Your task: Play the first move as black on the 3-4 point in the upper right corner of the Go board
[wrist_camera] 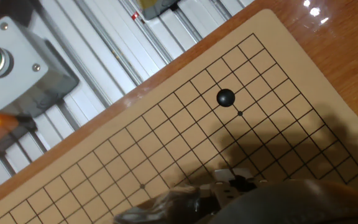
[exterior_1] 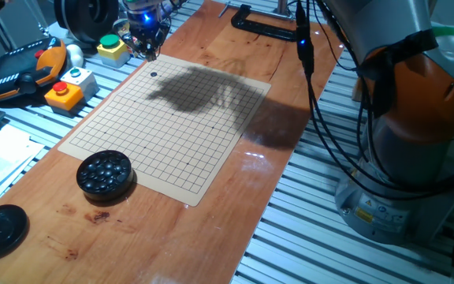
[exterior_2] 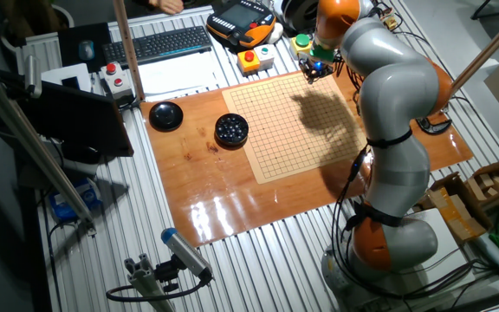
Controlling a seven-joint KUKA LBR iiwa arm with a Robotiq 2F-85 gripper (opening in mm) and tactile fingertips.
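The tiny glossy black stone (wrist_camera: 225,98) lies free on the tan gridded board (exterior_1: 172,142) near its upper right corner, at six o'clock below the raised gripper (exterior_1: 147,49), whose jaw state cannot be told.

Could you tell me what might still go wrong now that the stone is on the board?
The black stone lies loose on a crossing near the board corner, so a bump could slide it. The gripper hangs well above that corner, but a low retreat might graze the stone. The board appears to be a thin sheet that might shift.
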